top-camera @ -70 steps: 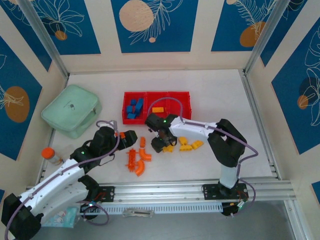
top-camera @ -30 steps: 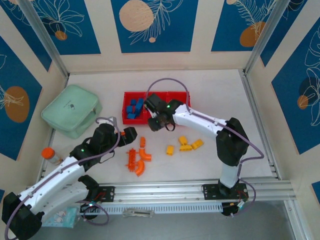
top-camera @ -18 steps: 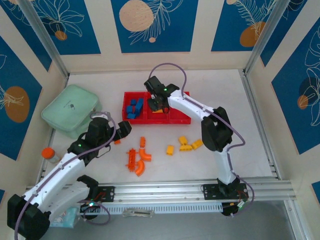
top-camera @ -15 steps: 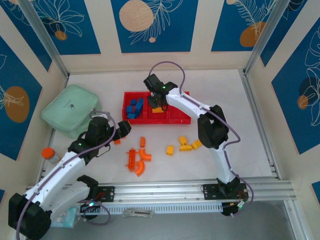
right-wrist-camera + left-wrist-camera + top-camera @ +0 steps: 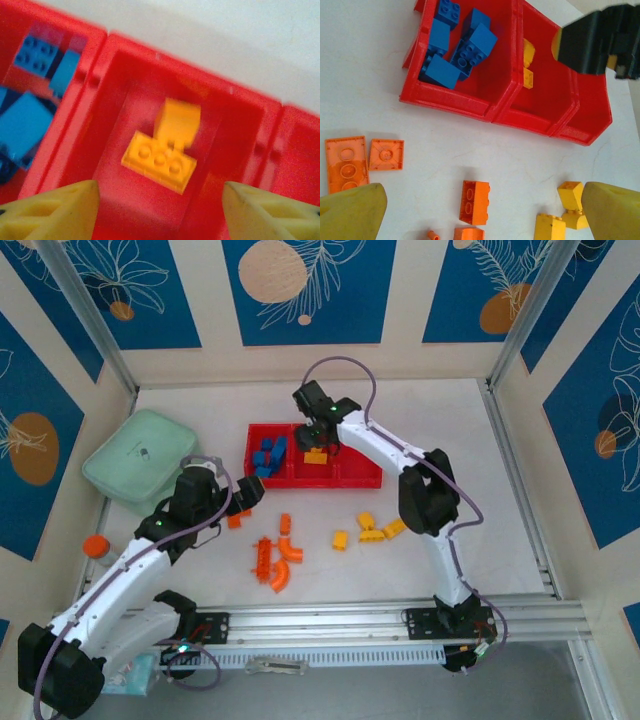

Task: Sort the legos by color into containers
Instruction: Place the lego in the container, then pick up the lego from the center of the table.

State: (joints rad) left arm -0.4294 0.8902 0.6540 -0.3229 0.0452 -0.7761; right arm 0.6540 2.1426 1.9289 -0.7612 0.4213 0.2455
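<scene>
Now arm (image 5: 375, 444) outstretched — right end effector (image 5: 160, 205) apart above yellow legos (image 5: 162, 150); left end effector (image 5: 482, 210) also apart.

Right gripper (image 5: 318, 440) swings up to the tray (image 5: 265, 481)
Now spread wide, it hangs over the middle compartment (image 5: 220, 120) at upper centre, where a second yellow brick (image 5: 177, 121) now lies; the left gripper (image 5: 246, 498) sits further down-left.

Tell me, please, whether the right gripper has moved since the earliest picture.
Yes. The right gripper went from the loose yellow bricks to the red tray, now over its middle compartment.
</scene>
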